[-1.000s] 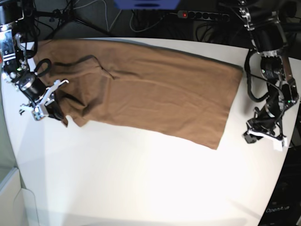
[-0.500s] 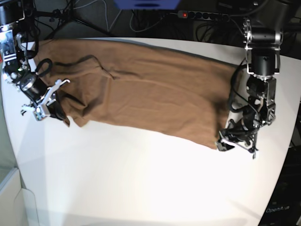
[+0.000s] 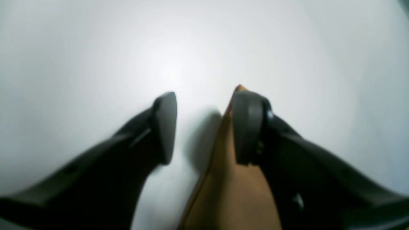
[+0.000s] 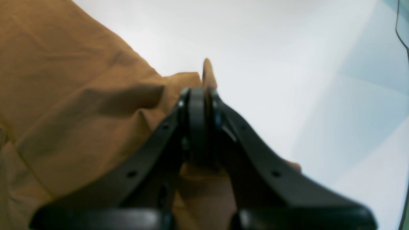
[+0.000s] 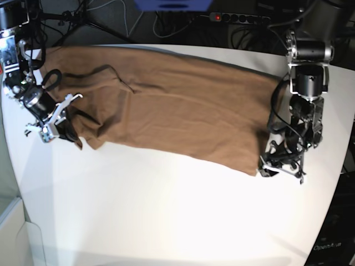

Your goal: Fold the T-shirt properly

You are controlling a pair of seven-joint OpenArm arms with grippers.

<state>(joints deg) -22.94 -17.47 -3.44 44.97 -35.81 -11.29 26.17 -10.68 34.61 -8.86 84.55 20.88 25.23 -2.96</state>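
Observation:
The tan-brown T-shirt [image 5: 177, 105] lies spread flat across the white table [image 5: 166, 216]. My right gripper [image 5: 67, 132], at the left of the base view, is shut on a bunched edge of the shirt. In the right wrist view its jaws [image 4: 203, 92] pinch the cloth [image 4: 70, 105], and a small tip pokes out beyond them. My left gripper [image 5: 266, 167] sits low at the shirt's near right corner. In the left wrist view it [image 3: 204, 97] is open, with the shirt corner [image 3: 230, 191] lying between the fingers against the right-hand one.
A power strip [image 5: 239, 18] and cables lie behind the table's far edge. The table's curved right edge [image 5: 333, 188] runs close to my left arm. A pale glass-like panel [image 5: 6, 221] stands off the table's left side.
My left arm has swung in from the table's right side and lowered its open gripper onto the shirt's near right corner. My right gripper has kept its hold and not moved.

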